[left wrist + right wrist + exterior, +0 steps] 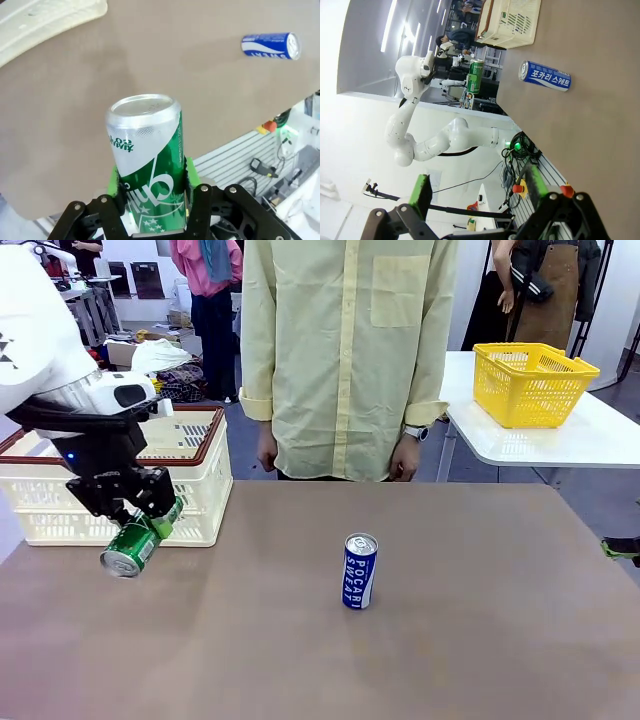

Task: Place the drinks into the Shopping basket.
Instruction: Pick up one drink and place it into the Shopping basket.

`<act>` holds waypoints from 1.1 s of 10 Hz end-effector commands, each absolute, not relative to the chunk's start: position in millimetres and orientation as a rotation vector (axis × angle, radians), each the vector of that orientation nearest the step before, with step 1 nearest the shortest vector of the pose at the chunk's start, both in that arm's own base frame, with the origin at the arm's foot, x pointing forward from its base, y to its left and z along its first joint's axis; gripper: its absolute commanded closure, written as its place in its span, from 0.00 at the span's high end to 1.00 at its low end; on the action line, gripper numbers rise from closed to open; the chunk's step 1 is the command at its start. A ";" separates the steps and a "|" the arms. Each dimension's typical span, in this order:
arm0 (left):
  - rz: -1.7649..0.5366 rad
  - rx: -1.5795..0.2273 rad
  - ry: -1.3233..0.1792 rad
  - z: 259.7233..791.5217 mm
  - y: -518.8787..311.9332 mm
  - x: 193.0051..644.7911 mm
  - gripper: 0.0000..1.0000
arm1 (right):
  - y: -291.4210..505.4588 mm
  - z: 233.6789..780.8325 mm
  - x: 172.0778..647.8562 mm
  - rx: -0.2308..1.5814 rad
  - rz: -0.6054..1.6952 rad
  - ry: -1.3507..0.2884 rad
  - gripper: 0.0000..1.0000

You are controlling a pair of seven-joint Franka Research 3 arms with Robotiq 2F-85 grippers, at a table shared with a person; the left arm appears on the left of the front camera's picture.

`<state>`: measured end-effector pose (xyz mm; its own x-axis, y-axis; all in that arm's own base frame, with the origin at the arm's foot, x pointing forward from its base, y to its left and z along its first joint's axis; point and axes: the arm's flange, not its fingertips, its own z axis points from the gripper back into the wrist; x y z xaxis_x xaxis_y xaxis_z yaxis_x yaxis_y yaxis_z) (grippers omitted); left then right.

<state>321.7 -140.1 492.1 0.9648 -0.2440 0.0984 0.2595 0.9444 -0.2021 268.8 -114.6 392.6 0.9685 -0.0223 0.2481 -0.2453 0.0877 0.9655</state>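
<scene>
Left gripper [140,512] is closed on the green and white can [137,541], and I see the green pads pressing both sides of the can's lower body in the left wrist view, where the can [147,160] rises between the fingers with its silver top away from the camera. In the front view the can hangs tilted, top pointing down and toward me, above the brown table [300,660], just in front of the near wall of the Shopping basket [190,495] at the far left. I judge that the step in hand is to carry this can over the dark rim and put it inside. To do it well, I would raise the arm first so the can passes clear above the rim, then move it far and a little left over the basket's inside, go down low, and only then open, because a tilted can let go from high may bounce or roll. The right gripper [475,192] stands wide open and holds nothing. Counting: two drink cans, one held, and one blue can [359,571] standing upright near the table's middle, well apart from the basket; one cream basket; one yellow basket [530,382] on the white table at far right; one person in a pale yellow shirt [345,350] at the far side.
</scene>
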 end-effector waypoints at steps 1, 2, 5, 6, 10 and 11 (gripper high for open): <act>-0.348 -0.278 -0.061 502.0 -132.8 307.8 0.00 | -114.9 395.9 267.5 1.484 0.163 -0.207 1.00; -0.348 -0.278 -0.061 502.0 -132.8 307.8 0.00 | -114.9 395.9 267.5 1.484 0.163 -0.207 1.00; -0.212 -0.251 -0.082 512.5 -130.9 331.9 0.00 | -114.9 395.9 267.5 1.484 0.163 -0.207 1.00; -0.201 -0.193 -0.084 538.3 -120.0 349.9 0.00 | -114.9 395.9 267.5 1.484 0.163 -0.207 1.00; -0.045 -0.138 -0.053 605.6 -49.1 471.2 0.00 | -114.9 395.9 267.5 1.484 0.163 -0.207 1.00; 0.043 -0.131 -0.060 603.3 -33.2 500.1 0.00 | -114.9 395.9 267.5 1.484 0.163 -0.207 1.00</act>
